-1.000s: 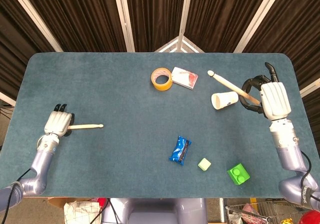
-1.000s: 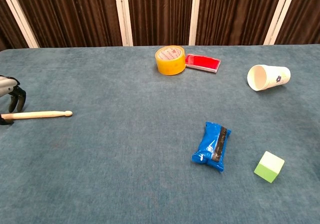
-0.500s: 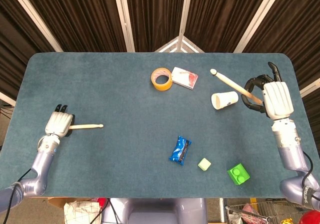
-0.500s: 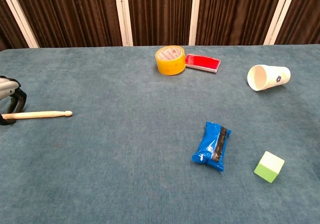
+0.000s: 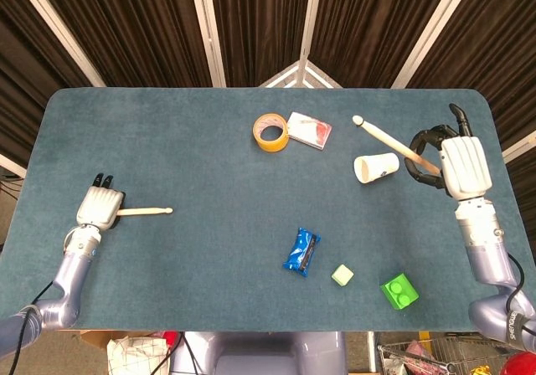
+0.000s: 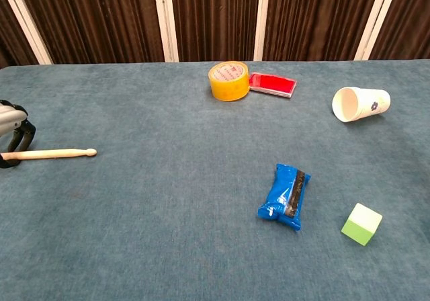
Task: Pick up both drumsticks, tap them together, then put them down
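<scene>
— From overhead, how far along would you say it is?

— Pickup looks done, I'd judge. The right hand, just right of the paper cup, has its fingers wrapped round the right drumstick, which slants up over the cup's far side with its tip pointing toward the tape. The left hand, far to the cup's left, is closed on the butt of the left drumstick; I can't tell whether that stick is clear of the table. The tap and the set-down still seem to lie ahead, the sticks being well apart.

— Anything in that cup?

— It's on its side; from up here I can't see inside. The yellow tape roll to its left rings only bare cloth.

— And from chest height?

— Only the left hand's fingers show at the frame edge, curled over the left drumstick, its tip pointing toward the cup. The right hand is out of this view. The cup's mouth faces us: it looks empty.
</scene>
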Controlling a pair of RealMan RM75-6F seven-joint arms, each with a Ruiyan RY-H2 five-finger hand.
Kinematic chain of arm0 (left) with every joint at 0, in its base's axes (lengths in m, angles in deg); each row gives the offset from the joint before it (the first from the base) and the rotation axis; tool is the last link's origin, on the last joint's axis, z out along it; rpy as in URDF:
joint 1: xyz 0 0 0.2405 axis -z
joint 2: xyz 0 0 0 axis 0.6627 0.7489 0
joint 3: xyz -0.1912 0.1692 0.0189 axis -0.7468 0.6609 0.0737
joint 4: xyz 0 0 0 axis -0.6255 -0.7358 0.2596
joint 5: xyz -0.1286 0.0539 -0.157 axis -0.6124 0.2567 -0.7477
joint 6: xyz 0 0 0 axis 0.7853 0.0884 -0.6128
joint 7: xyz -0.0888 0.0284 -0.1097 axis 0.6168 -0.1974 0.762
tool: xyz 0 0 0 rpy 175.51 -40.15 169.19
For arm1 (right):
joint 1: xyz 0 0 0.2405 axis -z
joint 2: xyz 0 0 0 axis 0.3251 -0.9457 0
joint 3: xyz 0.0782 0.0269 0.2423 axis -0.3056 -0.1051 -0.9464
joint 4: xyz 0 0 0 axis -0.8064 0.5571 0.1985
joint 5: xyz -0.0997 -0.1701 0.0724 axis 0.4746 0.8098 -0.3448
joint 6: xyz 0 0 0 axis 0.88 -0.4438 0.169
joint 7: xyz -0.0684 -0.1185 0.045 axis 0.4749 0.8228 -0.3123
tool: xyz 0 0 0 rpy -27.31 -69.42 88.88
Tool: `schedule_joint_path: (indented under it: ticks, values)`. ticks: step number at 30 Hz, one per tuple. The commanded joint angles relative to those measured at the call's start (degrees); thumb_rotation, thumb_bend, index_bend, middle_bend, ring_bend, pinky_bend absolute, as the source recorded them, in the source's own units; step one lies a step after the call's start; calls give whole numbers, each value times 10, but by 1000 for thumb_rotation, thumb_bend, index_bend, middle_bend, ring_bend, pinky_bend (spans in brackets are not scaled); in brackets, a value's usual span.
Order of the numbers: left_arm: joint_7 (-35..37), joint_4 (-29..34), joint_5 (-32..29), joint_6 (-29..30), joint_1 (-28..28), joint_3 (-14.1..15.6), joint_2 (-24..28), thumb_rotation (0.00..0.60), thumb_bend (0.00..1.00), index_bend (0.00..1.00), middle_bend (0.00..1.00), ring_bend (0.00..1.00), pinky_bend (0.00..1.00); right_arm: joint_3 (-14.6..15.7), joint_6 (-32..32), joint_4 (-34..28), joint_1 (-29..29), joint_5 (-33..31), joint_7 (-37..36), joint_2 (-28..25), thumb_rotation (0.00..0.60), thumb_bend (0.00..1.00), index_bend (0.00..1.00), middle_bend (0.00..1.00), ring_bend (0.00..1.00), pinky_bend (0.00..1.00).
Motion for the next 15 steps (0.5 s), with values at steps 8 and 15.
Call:
schedule_joint_path:
  ticks: [8,15]
  values:
    - [-14,-2,4,6,-1,2,-3,600,380,568,548,120,92,-3,4,4,-1,-4,-1,-1,600,462,706,638,414,3]
    - [-28,-11,7,8,-1,5,-9,600,380,570,546,120,92,-2,4,2,0,-2,0,-3,600,461,706,638,415,3]
